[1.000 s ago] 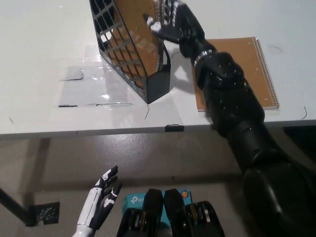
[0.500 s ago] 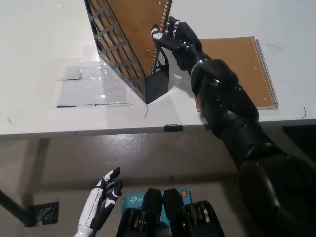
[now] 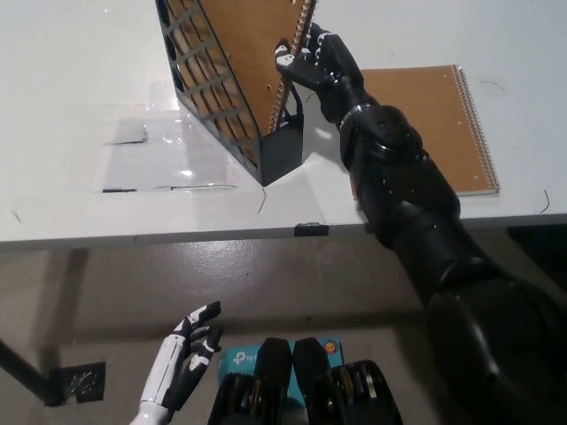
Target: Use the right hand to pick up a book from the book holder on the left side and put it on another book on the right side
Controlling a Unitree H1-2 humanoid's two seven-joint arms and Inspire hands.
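The black right hand [image 3: 317, 60] is gripping the spiral edge of the brown book [image 3: 252, 49], fingers closed on it. The book is standing tilted inside the black book holder [image 3: 226, 115]. A second brown book [image 3: 438, 124] is lying flat right of the holder. The white left hand [image 3: 182, 363] is hanging below the holder, fingers apart, holding nothing.

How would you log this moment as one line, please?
right hand: shut on spiral edge of book in book holder | left hand: open, idle below table | second book: flat, right
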